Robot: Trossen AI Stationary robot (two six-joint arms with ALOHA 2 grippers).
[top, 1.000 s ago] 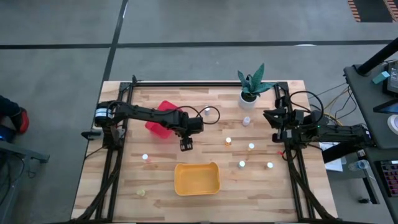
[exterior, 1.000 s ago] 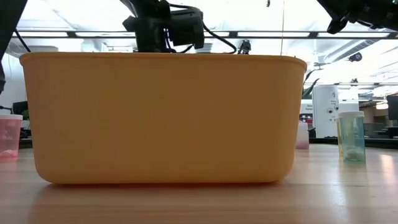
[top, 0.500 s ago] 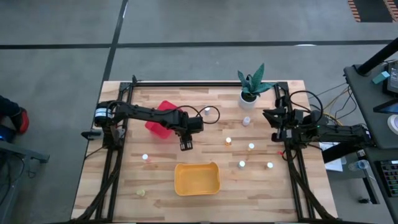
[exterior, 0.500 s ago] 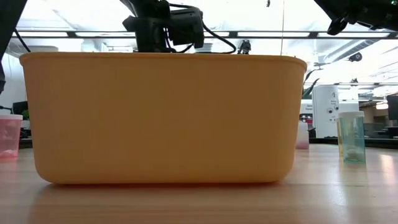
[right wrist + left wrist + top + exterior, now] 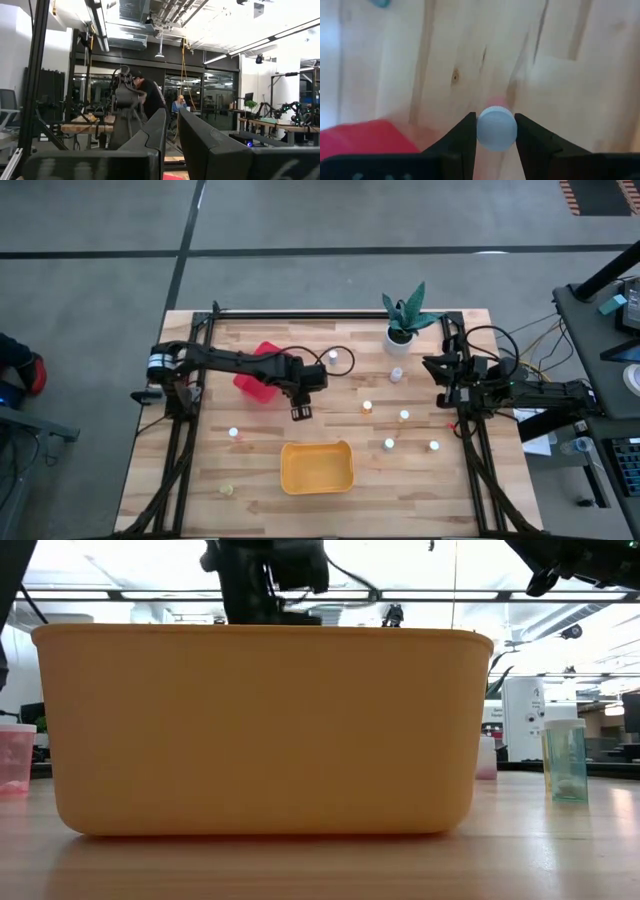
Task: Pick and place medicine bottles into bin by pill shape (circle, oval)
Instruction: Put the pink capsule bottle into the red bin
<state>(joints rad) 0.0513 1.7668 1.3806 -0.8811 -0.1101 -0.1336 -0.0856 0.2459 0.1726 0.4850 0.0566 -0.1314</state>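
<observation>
I see a table (image 5: 200, 470) of pale, matt wood planks with visible grain and knots. My yellow-orange bin (image 5: 260, 730) looks like smooth, slightly satin plastic; the red bin (image 5: 250, 375) reads as plastic too. The bottle (image 5: 496, 129) in my left gripper (image 5: 495, 135) has a smooth white plastic cap, and the gripper's fingers (image 5: 462, 137) are dark and matt. One bottle (image 5: 566, 762) is clear, tinted, and glossy.

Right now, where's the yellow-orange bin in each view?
High view: yellow-orange bin at the table's near edge, centre, just below the left gripper.
Low view: it fills most of the picture, hiding the table middle.
Left wrist view: not in it; only the red bin, a held bottle and part of another.
Right wrist view: not in it.
Shared landmark: the left arm, above the bin in the high and low views.
</observation>
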